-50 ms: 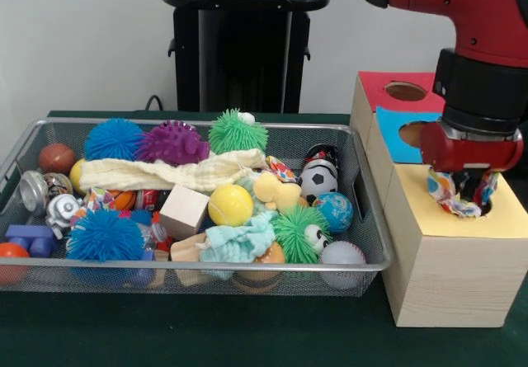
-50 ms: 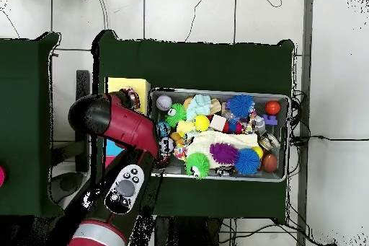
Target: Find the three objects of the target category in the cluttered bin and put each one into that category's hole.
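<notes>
My gripper (image 1: pixel 464 190) hangs at the round hole in the yellow-topped wooden box (image 1: pixel 429 218), right of the bin. It is shut on a colourful patterned cloth (image 1: pixel 442 190) that bunches around the fingers at the hole's rim. In the wire bin (image 1: pixel 206 264) lie a long cream cloth (image 1: pixel 173 173) across the middle and a pale teal cloth (image 1: pixel 241 243) near the front. From overhead, the arm covers the gripper (image 2: pixel 131 99) beside the yellow box top (image 2: pixel 124 85); the cream cloth (image 2: pixel 216 141) and teal cloth (image 2: pixel 200 106) show in the bin (image 2: pixel 216 91).
Behind the yellow box stand a blue-topped box (image 1: pixel 394 123) and a red-topped box (image 1: pixel 386 81), each with a hole. The bin also holds spiky balls, a yellow ball (image 1: pixel 230 204), a wooden block (image 1: pixel 184 211), a soccer ball (image 1: pixel 318 181) and other toys.
</notes>
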